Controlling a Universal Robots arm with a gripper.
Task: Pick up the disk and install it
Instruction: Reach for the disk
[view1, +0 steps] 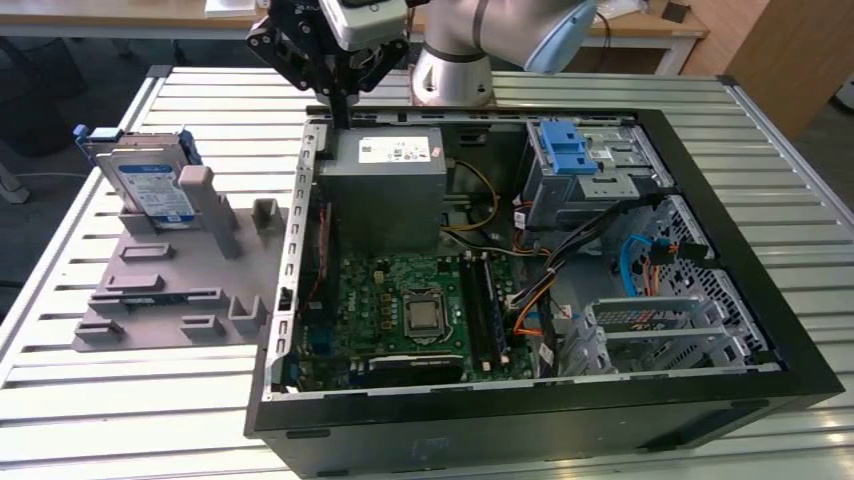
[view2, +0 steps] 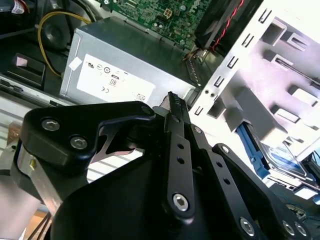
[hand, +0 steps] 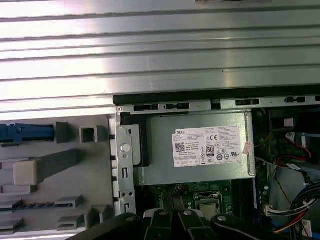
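Exterior view: gripper (view1: 346, 112) hangs at upper centre of the frame, over the case's (view1: 534, 430) back edge.
Grip: narrow, jaws together, holding nothing.
Disk (view1: 150, 185): upright in the grey rack (view1: 147, 300), left of frame, well apart from gripper.

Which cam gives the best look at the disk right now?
Exterior view: the disk stands in the grey fixture beside the case, its label in plain sight. The second wrist view catches part of it past the fixture's posts. The first wrist view catches its blue bracket edge.

Exterior high overview; wrist views close
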